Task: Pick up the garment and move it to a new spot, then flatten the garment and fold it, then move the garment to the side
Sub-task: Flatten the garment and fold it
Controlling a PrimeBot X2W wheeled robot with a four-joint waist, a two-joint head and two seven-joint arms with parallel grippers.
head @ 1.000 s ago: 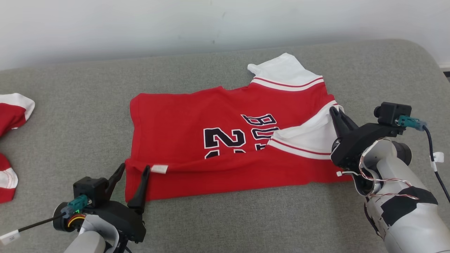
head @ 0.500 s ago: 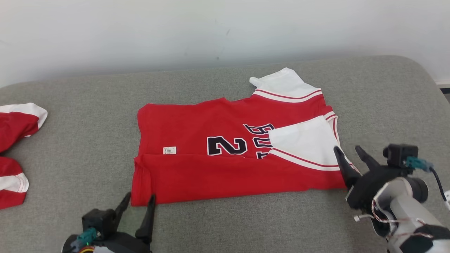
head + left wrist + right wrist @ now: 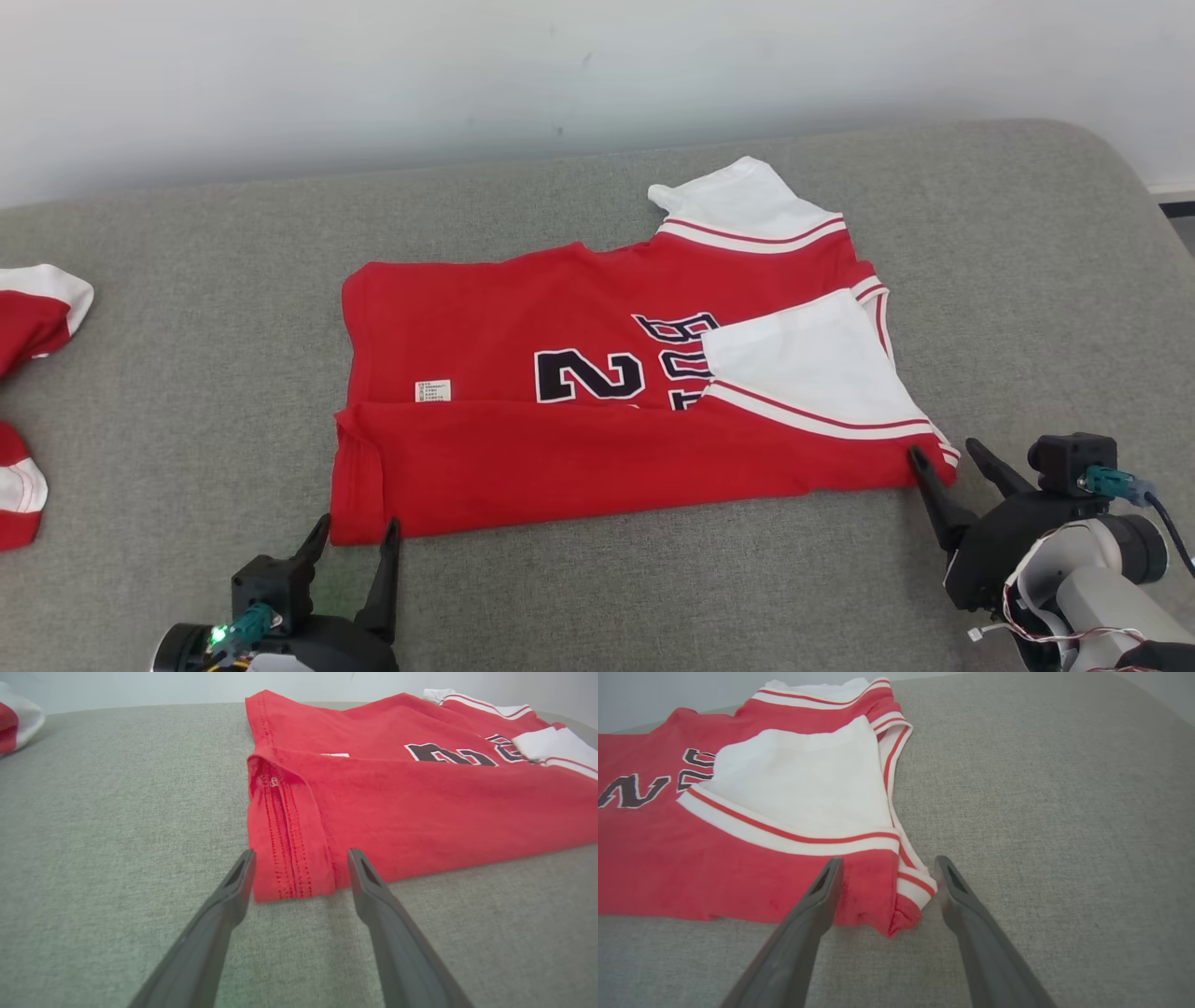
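Here, a second red-and-white piece point(image 3: 33, 308) lies at the far left edge of the grey padded surface point(image 3: 187, 373), well apart from the left gripper point(image 3: 358, 521), whose fingers stand spread and empty just short of the garment's hem corner. The red garment point(image 3: 560, 457) lies mid-surface, its near side folded over — bare padding all round it. At its right corner the right gripper point(image 3: 944, 447) is spread too, holding nothing — a pale wall point(image 3: 373, 75) runs behind.

Grey fabric cushion point(image 3: 187, 308) carries part-folded red jersey point(image 3: 579, 457) mid-surface; second red-white garment point(image 3: 42, 308) at left edge.
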